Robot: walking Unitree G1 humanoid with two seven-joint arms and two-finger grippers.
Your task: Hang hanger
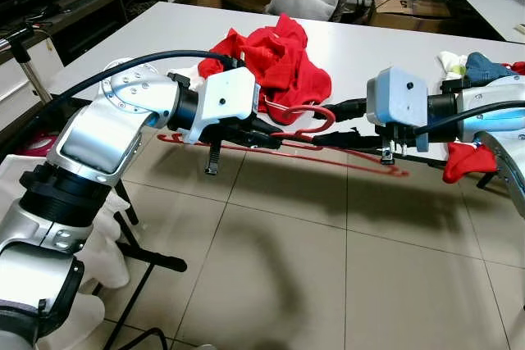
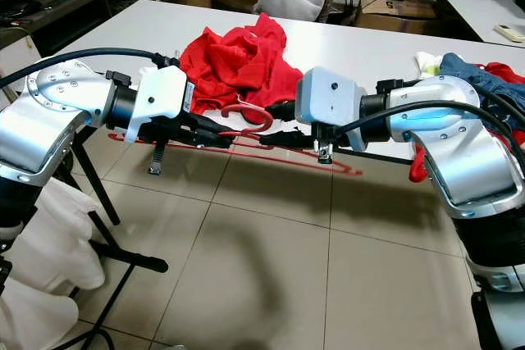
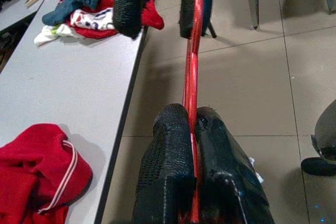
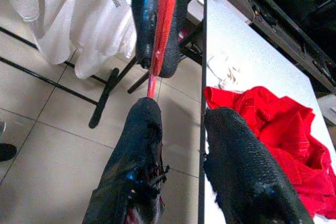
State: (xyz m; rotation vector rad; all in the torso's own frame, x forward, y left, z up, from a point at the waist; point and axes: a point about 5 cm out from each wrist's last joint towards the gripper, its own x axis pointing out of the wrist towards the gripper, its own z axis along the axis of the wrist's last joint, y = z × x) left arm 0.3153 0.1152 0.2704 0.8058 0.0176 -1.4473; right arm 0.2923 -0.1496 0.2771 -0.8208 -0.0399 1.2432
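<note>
We have the red hanger [image 1: 328, 149] up in the air in front of us, held level just off the near edge of the white desk [image 1: 394, 47], above the tiled floor [image 1: 312, 268]. Our left gripper [image 3: 191, 145] is clamped shut on the hanger's thin bar; in the left wrist view its two black fingers [image 3: 168, 161] press together with the red wire pinched between them. Our right gripper [image 4: 181, 124] reaches in from the other side toward the same bar, but its fingers are spread apart with a clear gap, one of them lying against or just beside the wire, so we judge it is not gripping. On the desk behind the hook lies a heap of red clothes [image 1: 275, 59], and further to our right a smaller pile of mixed garments [image 1: 480, 67]. To our left, white garments [image 4: 89, 14] hang from a black stand [image 1: 135, 235], which we take to be the rack. So the picking up looks done; carrying the hanger over to the rack and hooking it on a rail is all still ahead.
</note>
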